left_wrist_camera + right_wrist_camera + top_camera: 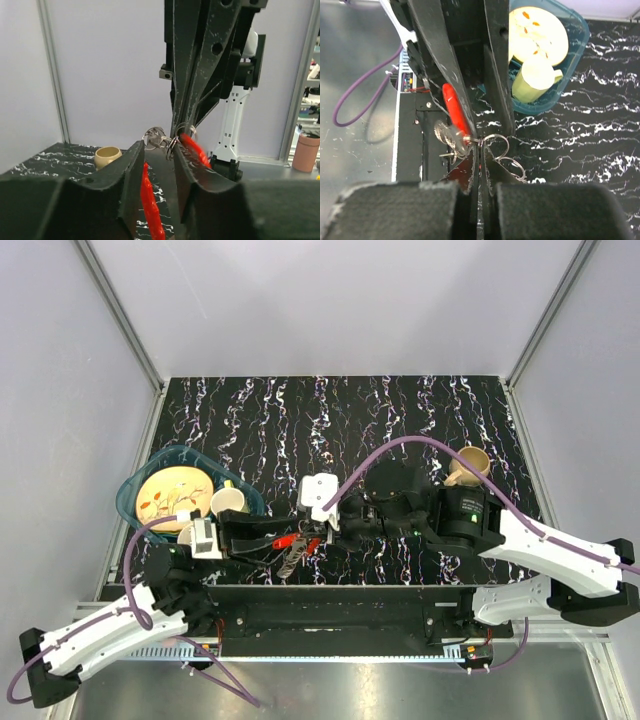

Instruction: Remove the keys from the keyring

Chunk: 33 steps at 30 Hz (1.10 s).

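The keyring (298,540) hangs just above the table between both grippers. My left gripper (283,540) is open at it from the left, and my right gripper (318,532) is shut on it from the right. In the right wrist view my right gripper (481,150) pinches the thin ring (495,145). A bunch of silvery keys (447,136) and a red tag (454,110) hang to its left. In the left wrist view my left gripper (159,147) has rings (159,135) at its tips, and a red piece (149,200) dangles below. Keys (290,560) dangle in the top view.
A blue basin (135,490) with a patterned plate (172,492) and a pale cup (230,502) sits at the left, close behind my left gripper. A tan mug (470,462) stands at the right, beside my right arm. The table's front edge lies just below the keys.
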### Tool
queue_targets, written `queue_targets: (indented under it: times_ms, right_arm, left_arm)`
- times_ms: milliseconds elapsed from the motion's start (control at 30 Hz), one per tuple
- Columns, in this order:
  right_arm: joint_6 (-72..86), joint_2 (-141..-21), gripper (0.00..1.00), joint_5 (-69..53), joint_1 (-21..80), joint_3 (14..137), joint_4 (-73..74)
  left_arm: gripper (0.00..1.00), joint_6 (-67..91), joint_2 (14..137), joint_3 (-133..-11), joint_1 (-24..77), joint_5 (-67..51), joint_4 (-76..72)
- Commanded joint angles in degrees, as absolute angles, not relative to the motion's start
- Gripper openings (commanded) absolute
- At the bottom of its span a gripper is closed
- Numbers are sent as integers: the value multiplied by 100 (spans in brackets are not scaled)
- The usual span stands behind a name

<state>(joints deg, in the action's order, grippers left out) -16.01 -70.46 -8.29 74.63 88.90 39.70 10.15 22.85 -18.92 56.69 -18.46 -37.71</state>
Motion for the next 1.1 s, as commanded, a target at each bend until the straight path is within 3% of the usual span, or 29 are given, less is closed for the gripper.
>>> queue_targets:
  times_ms: [0,167,367,500,633,1067]
  right_arm:
    - [-1310,-6996,0,-563,7480,8806,4139]
    - [-994,-7101,0,-159,7479,8772,4122]
    - [-36,-7242,0,-167,7488,8693,3798]
    - [237,-7242,0,-26,7488,8517,3727]
    - [606,-7242,0,404,7488,8429,3472]
    - [1380,-7154,0,835,7479,8121,2971]
  left_arm:
    - [38,1089,1610,-2029,5687,-1038,-3517]
    - [47,906,1196,-2741,5695,-914,-1342]
    - [50,624,914,-3401,5695,-1203,295]
    - [52,728,975,-3673,5695,-1353,843]
    - [63,1300,1160,-3753,5695,-1485,774]
    - [52,1284,2057,-3885,5695,-1082,1107]
